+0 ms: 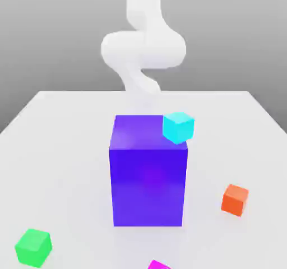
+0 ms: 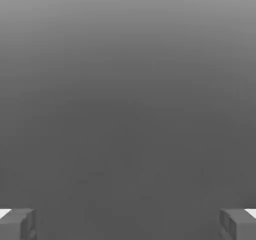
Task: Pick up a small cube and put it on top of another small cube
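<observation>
Several small cubes lie on the white table [image 1: 61, 150]: a green cube [image 1: 33, 247] at the front on the exterior view's left, an orange cube [image 1: 235, 199] on its right, and a magenta cube [image 1: 158, 265] cut off by the front edge of the picture. A cyan cube [image 1: 178, 127] shows at the top right corner of a tall purple block [image 1: 148, 181]; I cannot tell whether it rests on it. The white arm [image 1: 143, 46] rises behind the block. In the hand view my gripper [image 2: 128, 225] is open, its fingertips [image 2: 17, 224] far apart with nothing between them.
The tall purple block stands in the middle of the table and hides what lies right behind it. The table's far edge runs behind the arm's base. The hand view looks onto a plain grey backdrop.
</observation>
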